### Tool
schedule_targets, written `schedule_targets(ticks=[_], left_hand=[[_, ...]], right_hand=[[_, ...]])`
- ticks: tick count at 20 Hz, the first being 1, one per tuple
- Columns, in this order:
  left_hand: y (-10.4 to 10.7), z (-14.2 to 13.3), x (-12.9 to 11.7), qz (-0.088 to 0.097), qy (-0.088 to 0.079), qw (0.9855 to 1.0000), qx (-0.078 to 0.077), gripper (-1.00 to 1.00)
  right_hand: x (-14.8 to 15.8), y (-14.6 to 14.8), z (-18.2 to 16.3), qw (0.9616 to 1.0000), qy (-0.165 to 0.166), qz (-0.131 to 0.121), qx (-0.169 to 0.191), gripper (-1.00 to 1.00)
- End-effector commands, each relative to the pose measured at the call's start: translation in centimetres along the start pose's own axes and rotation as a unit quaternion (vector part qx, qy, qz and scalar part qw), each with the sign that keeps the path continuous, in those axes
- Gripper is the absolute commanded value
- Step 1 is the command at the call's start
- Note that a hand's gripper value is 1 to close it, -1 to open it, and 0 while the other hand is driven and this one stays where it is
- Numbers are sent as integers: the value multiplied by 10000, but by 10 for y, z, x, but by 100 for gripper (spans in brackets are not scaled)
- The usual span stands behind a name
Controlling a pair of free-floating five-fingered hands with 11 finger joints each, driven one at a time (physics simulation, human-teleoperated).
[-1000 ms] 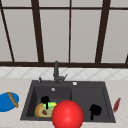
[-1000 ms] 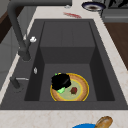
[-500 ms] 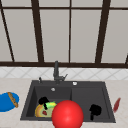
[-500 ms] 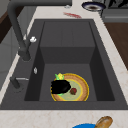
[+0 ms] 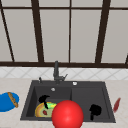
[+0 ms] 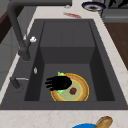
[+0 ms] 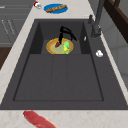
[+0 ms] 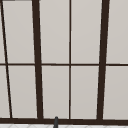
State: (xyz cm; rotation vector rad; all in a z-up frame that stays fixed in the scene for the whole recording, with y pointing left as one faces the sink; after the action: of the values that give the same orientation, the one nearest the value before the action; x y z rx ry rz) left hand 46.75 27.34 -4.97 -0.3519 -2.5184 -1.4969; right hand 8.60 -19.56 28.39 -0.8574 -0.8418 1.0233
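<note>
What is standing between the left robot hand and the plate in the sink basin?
Nothing visible. The left robot hand hangs directly over the back part of the plate in the left basin, fingers pointing down beside the green item on it. Whether they touch cannot be told. The red ball sits in front, not between them.

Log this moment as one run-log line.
left hand: over plate in sink, fingers spread | right hand: idle over right basin | red ball: front
</note>
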Motion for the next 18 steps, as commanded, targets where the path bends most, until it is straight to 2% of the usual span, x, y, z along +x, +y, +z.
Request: schedule_targets(ticks=[1,3,4,7,8,9,11,12,13,14,15,16,17,18], left_hand=[[11,-5,5,-208,3,9998,-40,-100],[23,-12,8,-225,20,9993,-295,-100],[26,-13,10,-207,5,9992,-332,-100],[38,-18,15,-152,58,9991,-403,-100],[42,-19,17,-112,96,9990,-425,-100],[46,-20,18,-39,202,9989,-427,-100],[51,-24,23,-1,230,9985,-491,-100],[52,-24,21,49,165,9981,-585,-100],[50,-19,21,233,302,9981,-492,-100],[48,-21,20,78,42,9997,-222,-100],[48,-15,21,112,9,9993,-354,-100],[43,-18,18,139,-12,9992,-374,-100],[47,-21,25,66,-101,9992,-393,-100],[54,-16,31,56,-127,9981,-605,-100]], right_hand=[[0,0,0,10000,0,0,0,0],[0,0,0,10000,0,0,0,0],[0,0,0,10000,0,0,0,0],[0,0,0,10000,0,0,0,0],[0,0,0,10000,0,0,0,0],[0,0,0,10000,0,0,0,0],[0,0,0,10000,0,0,0,0],[0,0,0,10000,0,0,0,0],[0,0,0,10000,0,0,0,0],[0,0,0,10000,0,0,0,0],[0,0,0,10000,0,0,0,0],[0,0,0,10000,0,0,0,0],[0,0,0,10000,0,0,0,0],[0,0,0,10000,0,0,0,0]])
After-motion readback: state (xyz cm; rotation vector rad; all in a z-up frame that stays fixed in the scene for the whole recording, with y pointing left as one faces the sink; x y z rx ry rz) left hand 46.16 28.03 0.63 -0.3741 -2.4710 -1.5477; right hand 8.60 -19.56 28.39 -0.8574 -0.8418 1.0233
